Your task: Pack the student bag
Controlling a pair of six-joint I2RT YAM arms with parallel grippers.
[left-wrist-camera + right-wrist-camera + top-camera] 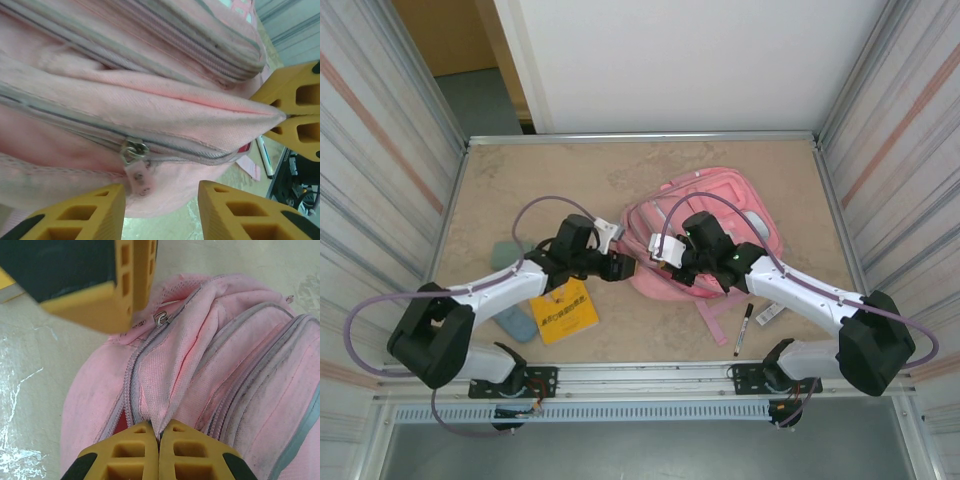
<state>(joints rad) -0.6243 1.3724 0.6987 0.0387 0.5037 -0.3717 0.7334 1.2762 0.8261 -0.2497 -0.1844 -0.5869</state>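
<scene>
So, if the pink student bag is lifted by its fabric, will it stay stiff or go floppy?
Probably floppy: the student bag folds into a soft ridge where the right tool pinches it. It likely sags rather than lifting whole. It should not roll, since it lies flat on the table. The small zipper pull may slip from a grip.

Your left arm (pixel 495 287) and right arm (pixel 800 290) wore white shells between bulky black joint housings. A lilac cable (pixel 552 198) looped along each one. Your left end effector (pixel 161 186) and right end effector (pixel 159 429) had orange-yellow fingers (pixel 235 215) with rectangular cut-outs and black patches near their roots. A green light (pixel 733 257) glowed on the right wrist.
</scene>
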